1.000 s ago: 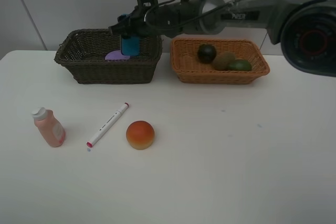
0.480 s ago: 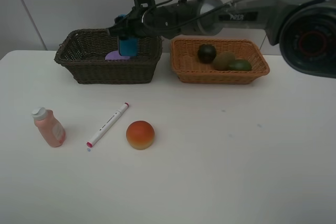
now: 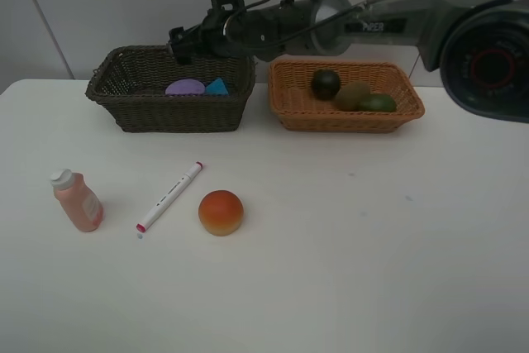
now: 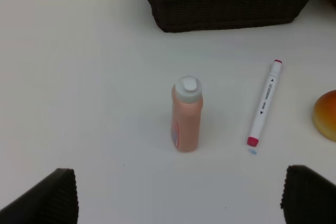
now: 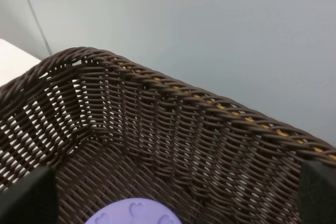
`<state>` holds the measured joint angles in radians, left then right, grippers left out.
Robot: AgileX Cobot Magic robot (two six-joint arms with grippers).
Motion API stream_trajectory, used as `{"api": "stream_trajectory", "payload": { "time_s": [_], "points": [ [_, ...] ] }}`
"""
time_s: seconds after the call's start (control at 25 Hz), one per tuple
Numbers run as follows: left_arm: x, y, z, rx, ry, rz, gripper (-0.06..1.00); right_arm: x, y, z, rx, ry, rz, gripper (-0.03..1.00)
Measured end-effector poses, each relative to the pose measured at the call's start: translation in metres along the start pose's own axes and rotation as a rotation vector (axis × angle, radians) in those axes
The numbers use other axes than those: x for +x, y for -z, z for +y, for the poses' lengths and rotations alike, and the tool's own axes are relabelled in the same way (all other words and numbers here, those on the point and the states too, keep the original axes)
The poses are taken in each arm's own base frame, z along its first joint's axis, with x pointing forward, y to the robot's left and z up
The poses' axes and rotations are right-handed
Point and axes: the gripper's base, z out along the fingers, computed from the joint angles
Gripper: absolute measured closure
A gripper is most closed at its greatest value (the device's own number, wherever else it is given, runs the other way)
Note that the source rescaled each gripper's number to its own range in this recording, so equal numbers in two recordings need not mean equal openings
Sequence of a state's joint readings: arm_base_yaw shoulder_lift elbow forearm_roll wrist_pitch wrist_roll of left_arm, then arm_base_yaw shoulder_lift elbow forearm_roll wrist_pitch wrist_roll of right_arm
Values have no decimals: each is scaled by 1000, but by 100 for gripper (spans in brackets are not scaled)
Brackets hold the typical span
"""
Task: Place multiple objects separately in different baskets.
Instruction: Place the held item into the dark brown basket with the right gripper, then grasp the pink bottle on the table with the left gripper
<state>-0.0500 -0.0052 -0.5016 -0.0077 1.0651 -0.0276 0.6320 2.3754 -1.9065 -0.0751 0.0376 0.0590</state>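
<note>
White table (image 3: 372,245) against a pale wall. I see my left gripper (image 4: 178,203) only from its own wrist camera, facing the pink bottle (image 3: 77,201), with its fingers (image 4: 47,198) spread wide and nothing between them. The bottle stands upright toward the left edge. The white marker (image 3: 169,197) lies to its right, then the orange-red fruit (image 3: 221,212), each apart. Along the far edge, the dark basket (image 3: 169,113) holds the purple-lidded jar (image 3: 185,87) and, just beside it, the blue eraser (image 3: 217,87). The light basket (image 3: 347,117) holds the mangosteen (image 3: 326,83), kiwi (image 3: 353,95) and lime (image 3: 378,103). My right gripper (image 3: 183,45) hovers above the dark basket, spread wide and empty
</note>
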Motion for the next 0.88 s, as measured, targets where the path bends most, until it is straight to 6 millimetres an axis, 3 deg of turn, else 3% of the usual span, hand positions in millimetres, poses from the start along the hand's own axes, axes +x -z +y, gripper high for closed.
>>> {"api": "stream_trajectory", "payload": {
  "time_s": [0.48,0.88],
  "points": [
    [0,0,0,0,0,0,-6,-5,4,0,1,0,5,-3],
    [0,0,0,0,0,0,-6,-46,41,-2,13,0,42,-3]
  ]
}}
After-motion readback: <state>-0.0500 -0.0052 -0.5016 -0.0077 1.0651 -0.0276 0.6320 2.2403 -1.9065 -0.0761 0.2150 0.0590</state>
